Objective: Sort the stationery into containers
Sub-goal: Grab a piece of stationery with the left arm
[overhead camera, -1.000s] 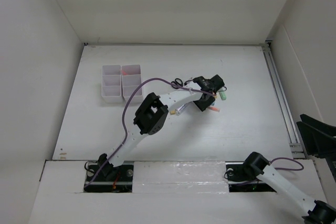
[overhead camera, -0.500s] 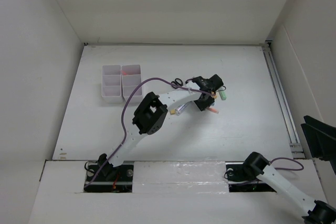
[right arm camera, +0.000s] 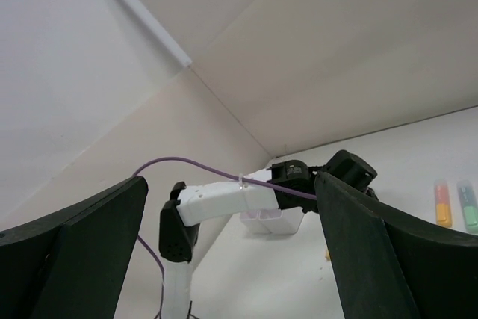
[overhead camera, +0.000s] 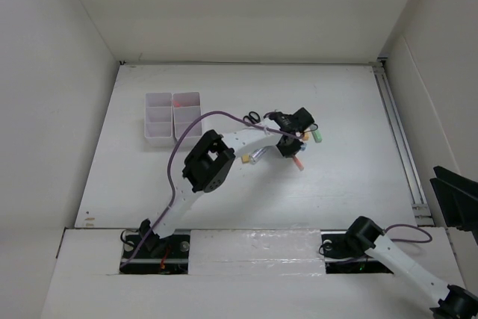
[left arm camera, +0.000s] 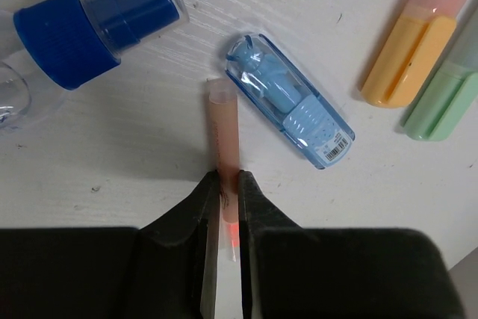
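My left gripper [left arm camera: 228, 178] is shut on a thin red-pink pen [left arm camera: 223, 128], low over the table. Around it lie a blue stubby marker [left arm camera: 288, 101], a clear blue-capped bottle [left arm camera: 86, 26], an orange marker [left arm camera: 409, 57] and a green marker [left arm camera: 442, 102]. In the top view the left gripper [overhead camera: 293, 146] sits in this cluster, with the pen [overhead camera: 299, 162] sticking out on its near side. The scissors [overhead camera: 252, 116] lie behind the arm and the yellow eraser [overhead camera: 244, 159] lies left of the cluster. The white organizer [overhead camera: 173, 117] stands far left. My right gripper [right arm camera: 231, 181] is open, empty and raised.
The left arm's purple cable [overhead camera: 196, 121] arches over the table near the organizer. A metal rail [overhead camera: 399, 147] runs along the table's right edge. White walls close in the back and both sides. One far organizer compartment holds something red-pink [overhead camera: 178, 101].
My left gripper has closed on the pen, and the pen has swung from lying sideways to pointing toward the near edge. The right gripper has barely moved.
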Robot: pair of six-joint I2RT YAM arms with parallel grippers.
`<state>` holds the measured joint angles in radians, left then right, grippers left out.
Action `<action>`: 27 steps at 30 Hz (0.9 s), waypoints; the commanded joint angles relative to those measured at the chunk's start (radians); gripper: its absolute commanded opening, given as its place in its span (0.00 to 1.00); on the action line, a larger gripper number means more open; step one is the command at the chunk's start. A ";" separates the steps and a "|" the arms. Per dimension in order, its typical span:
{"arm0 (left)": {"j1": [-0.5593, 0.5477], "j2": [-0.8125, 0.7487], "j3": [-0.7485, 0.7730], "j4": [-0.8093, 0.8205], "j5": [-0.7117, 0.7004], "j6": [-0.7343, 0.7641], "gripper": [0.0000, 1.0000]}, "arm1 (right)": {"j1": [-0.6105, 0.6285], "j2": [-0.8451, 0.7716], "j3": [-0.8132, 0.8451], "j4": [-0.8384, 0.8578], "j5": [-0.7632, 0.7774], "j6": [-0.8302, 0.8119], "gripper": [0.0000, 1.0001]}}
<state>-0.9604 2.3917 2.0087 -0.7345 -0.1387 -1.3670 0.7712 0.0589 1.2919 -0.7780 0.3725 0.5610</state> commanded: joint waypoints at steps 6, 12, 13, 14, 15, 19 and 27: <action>-0.017 0.106 -0.292 -0.173 -0.058 0.111 0.00 | 0.025 0.012 0.020 0.000 -0.034 -0.016 1.00; -0.046 -0.087 -0.324 -0.186 -0.228 0.089 0.00 | 0.025 0.033 0.020 0.000 -0.044 -0.016 1.00; -0.046 -0.118 -0.324 -0.171 -0.243 0.101 0.00 | 0.025 0.042 0.020 0.000 -0.055 -0.016 1.00; -0.046 -0.171 -0.324 -0.161 -0.262 0.112 0.00 | 0.025 0.042 0.020 0.000 -0.055 -0.016 1.00; -0.046 -0.195 -0.324 -0.151 -0.291 0.135 0.00 | 0.025 0.051 0.011 0.009 -0.055 -0.016 1.00; -0.046 -0.288 -0.301 -0.125 -0.346 0.201 0.00 | 0.025 0.076 0.001 0.020 -0.076 -0.016 1.00; -0.055 -0.525 -0.380 0.124 -0.312 0.430 0.00 | 0.025 0.134 -0.028 0.056 -0.086 -0.007 0.99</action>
<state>-1.0130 2.0075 1.6352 -0.7006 -0.4240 -1.0534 0.7872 0.1520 1.2640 -0.7746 0.3058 0.5610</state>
